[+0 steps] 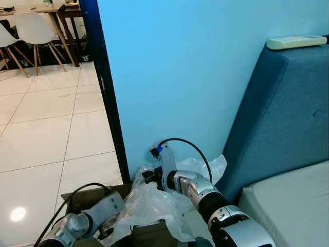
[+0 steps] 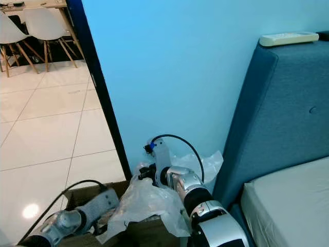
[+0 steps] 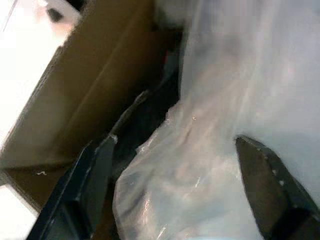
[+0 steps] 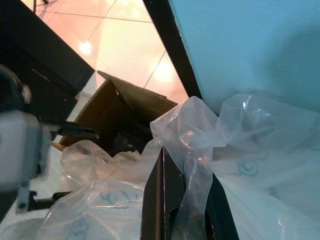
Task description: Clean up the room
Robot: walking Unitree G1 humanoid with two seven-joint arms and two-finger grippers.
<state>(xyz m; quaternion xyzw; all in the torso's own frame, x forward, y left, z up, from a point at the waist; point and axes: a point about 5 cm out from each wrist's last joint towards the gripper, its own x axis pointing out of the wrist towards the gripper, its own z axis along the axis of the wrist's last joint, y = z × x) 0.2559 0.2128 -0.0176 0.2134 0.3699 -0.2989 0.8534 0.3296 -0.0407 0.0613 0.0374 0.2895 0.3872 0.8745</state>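
You are looking down at a crumpled clear plastic bag (image 1: 154, 203) lying low by the light blue wall (image 1: 205, 72), between the brown cardboard box (image 4: 120, 107) and the dark blue padded bed headboard (image 1: 277, 118). The bag is stretching sideways from the box toward the bed.

Your right wrist view is showing what the head views are not: the right gripper (image 4: 182, 200) is pinching a twisted fold of the bag between its closed fingers.

Your left wrist view is showing the left gripper (image 3: 180, 195) with fingers spread wide around the bag, right beside the box wall.

A white remote control (image 1: 296, 42) is lying flat on top of the headboard.
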